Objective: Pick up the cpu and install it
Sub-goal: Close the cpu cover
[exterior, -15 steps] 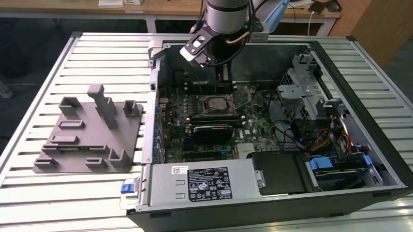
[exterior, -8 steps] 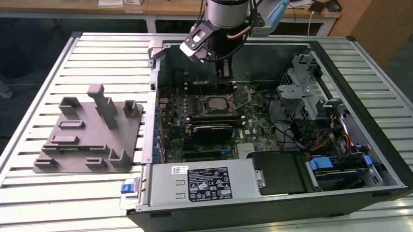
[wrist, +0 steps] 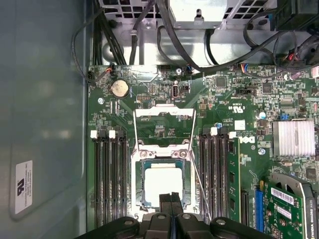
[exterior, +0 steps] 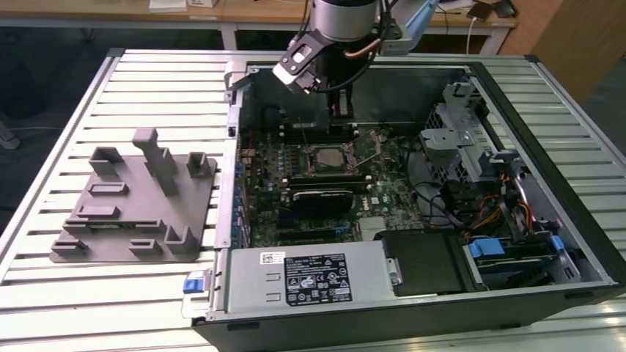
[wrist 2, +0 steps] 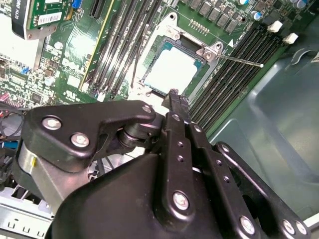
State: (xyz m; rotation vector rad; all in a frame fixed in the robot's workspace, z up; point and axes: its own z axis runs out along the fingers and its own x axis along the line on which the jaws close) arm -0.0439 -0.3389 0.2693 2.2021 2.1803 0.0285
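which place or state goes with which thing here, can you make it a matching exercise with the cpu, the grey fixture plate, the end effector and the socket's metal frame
Things:
1. cpu
2. grey fixture plate
3. end effector
4. metal frame

Places or states:
a. swung open, off the socket
b. on the slatted table, outside the computer case
c. lying flat in the socket
d. shut and empty, above the motherboard

Pairs: 1-c; 2-b; 3-d; 4-a
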